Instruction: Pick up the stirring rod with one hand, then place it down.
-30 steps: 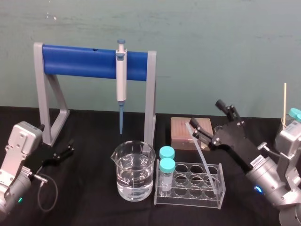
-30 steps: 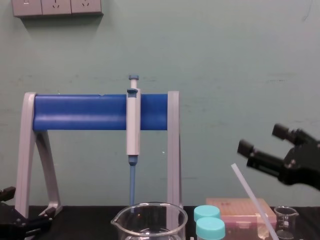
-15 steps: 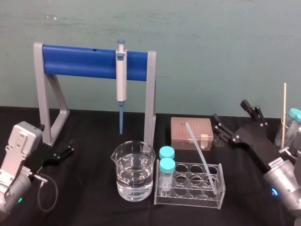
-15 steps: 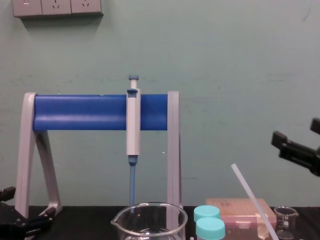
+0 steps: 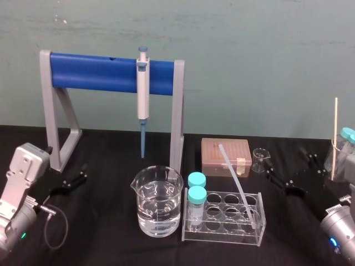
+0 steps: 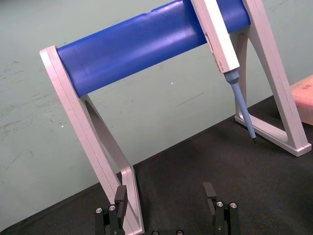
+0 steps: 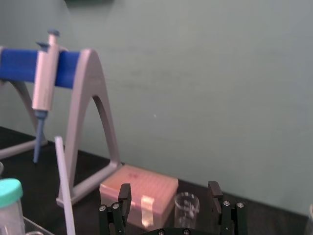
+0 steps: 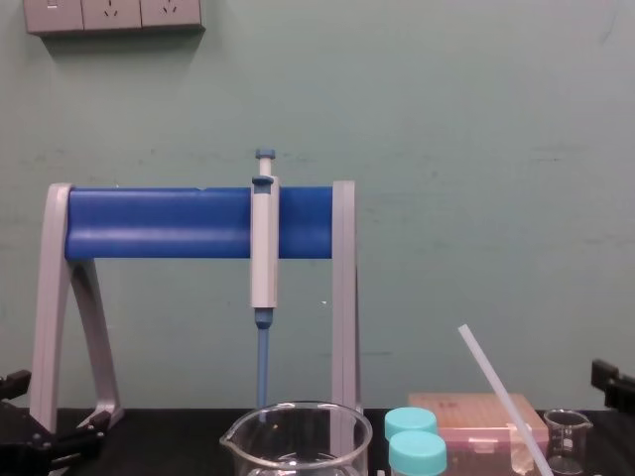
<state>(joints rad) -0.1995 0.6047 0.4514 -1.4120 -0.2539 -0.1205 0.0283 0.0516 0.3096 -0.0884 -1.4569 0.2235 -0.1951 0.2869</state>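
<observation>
The stirring rod [image 5: 237, 183] is a translucent-white stick leaning in the clear tube rack [image 5: 224, 233], its top tilted up and to the left; it also shows as the stirring rod [image 8: 501, 395] and the stirring rod [image 7: 64, 186]. My right gripper [image 5: 287, 165] hangs low to the right of the rack, apart from the rod, open and empty. From its wrist view the right gripper [image 7: 168, 196] faces the small glass beaker [image 7: 187, 207]. My left gripper [image 5: 75, 178] rests open at the left by the stand's foot; in its own wrist view the left gripper [image 6: 165, 193] holds nothing.
A grey-and-blue stand [image 5: 105, 72] holds a pipette [image 5: 143, 94] at the back. A large beaker [image 5: 157, 202] of water and two teal-capped tubes [image 5: 196, 197] stand in front. A pink tip box [image 5: 224, 156] sits behind the rack. A thin wooden stick [image 5: 334, 138] rises at the far right.
My right gripper has dropped and drawn back to the right, away from the rod's top, staying open. The rod still leans in the rack. The left arm has not moved.
</observation>
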